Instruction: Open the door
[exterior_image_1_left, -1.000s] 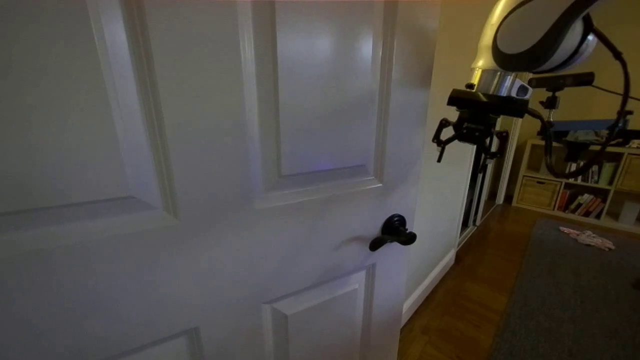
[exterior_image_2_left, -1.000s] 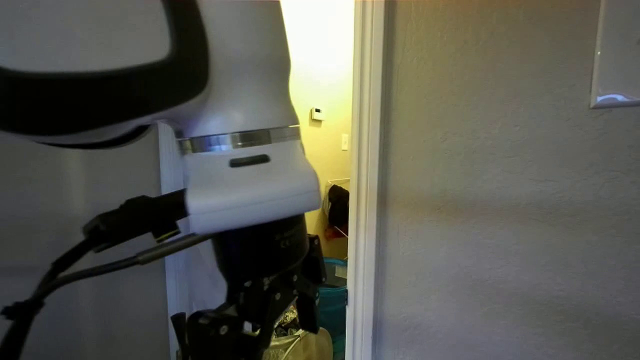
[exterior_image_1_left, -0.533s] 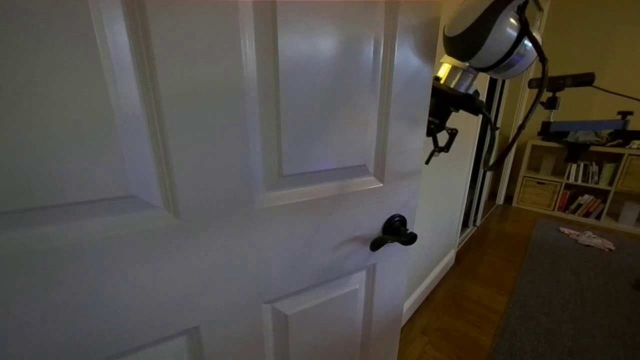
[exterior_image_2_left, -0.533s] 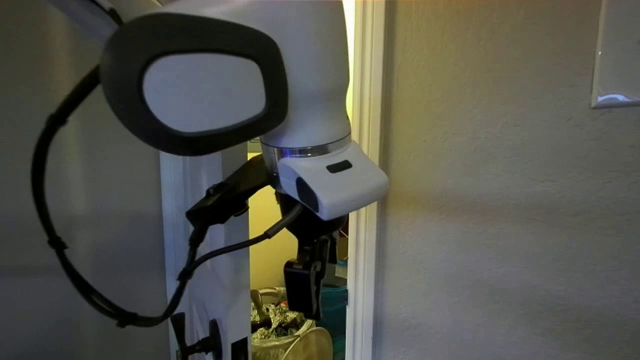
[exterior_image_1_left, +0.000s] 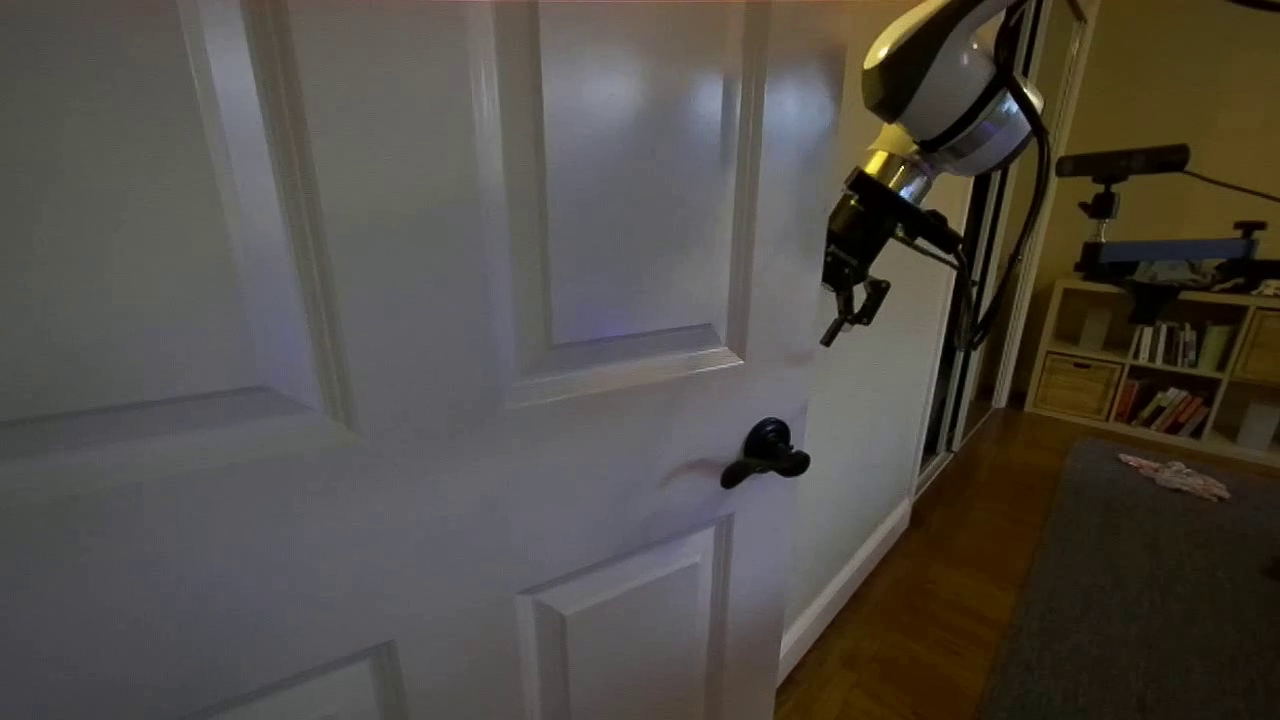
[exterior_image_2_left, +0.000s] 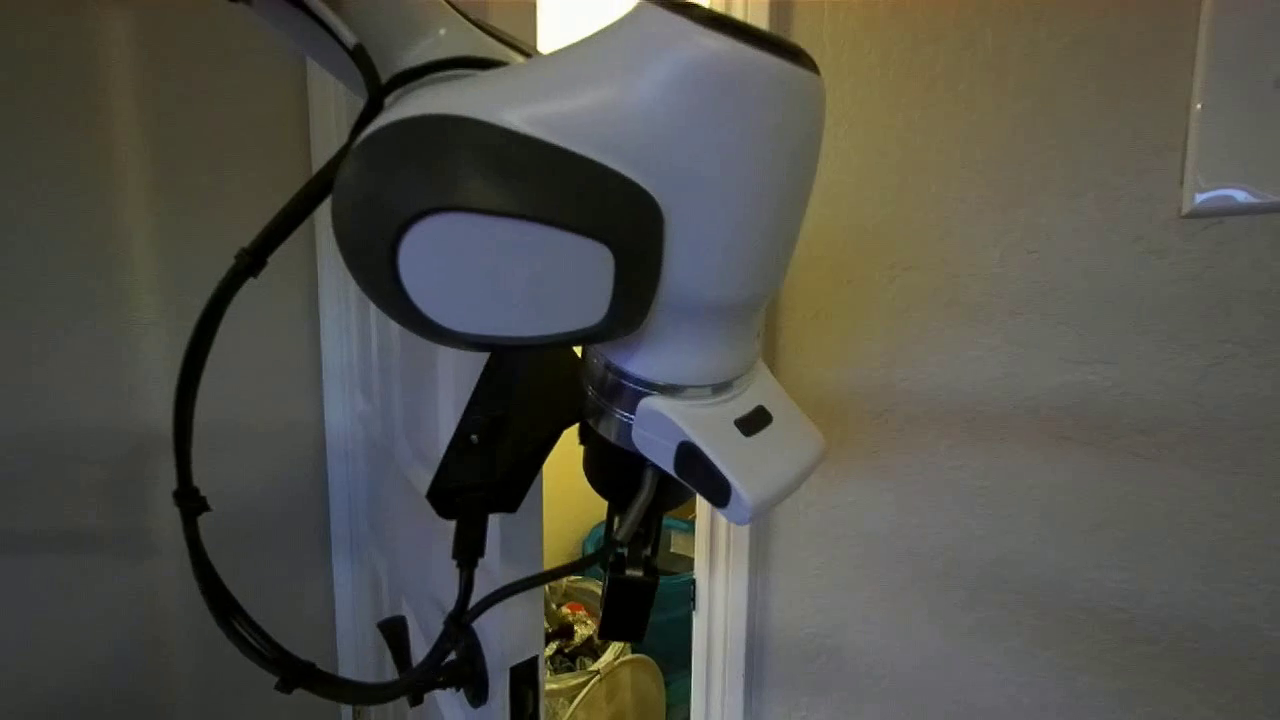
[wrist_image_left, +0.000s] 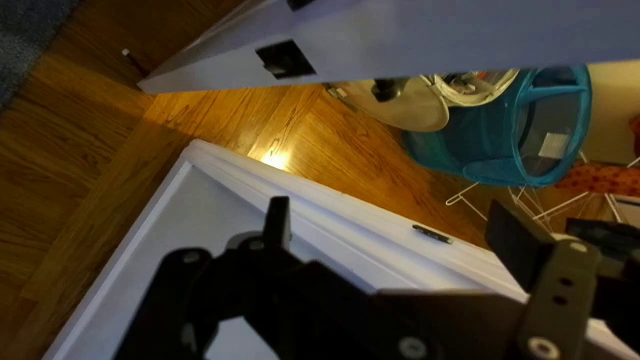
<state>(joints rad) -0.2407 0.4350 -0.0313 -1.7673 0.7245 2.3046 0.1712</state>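
Observation:
The white panelled door (exterior_image_1_left: 620, 470) (exterior_image_2_left: 390, 490) stands ajar and shows in both exterior views, partly behind the arm. Its black lever handle (exterior_image_1_left: 768, 450) is right of the lower panels. In the wrist view the door's free edge (wrist_image_left: 410, 40) runs along the top with its black latch plate (wrist_image_left: 286, 61). My gripper (wrist_image_left: 395, 227) is open and empty, in front of the white door frame (wrist_image_left: 350, 210). In an exterior view the gripper (exterior_image_1_left: 845, 315) is above the handle, partly hidden by the door's edge. Whether the arm touches the door cannot be told.
A plain wall (exterior_image_2_left: 1000, 420) stands right of the frame (exterior_image_2_left: 722, 650). Beyond the doorway are a teal mesh hamper (wrist_image_left: 480, 140), a cream basket (wrist_image_left: 420, 110) and a white wire rack (wrist_image_left: 462, 195). A rug (exterior_image_1_left: 1120, 600) and a bookshelf (exterior_image_1_left: 1140, 350) lie across the room.
The arm has moved toward the doorway, and the wrist has turned and tilted. In the last half second the door has swung slightly toward its frame, narrowing the gap.

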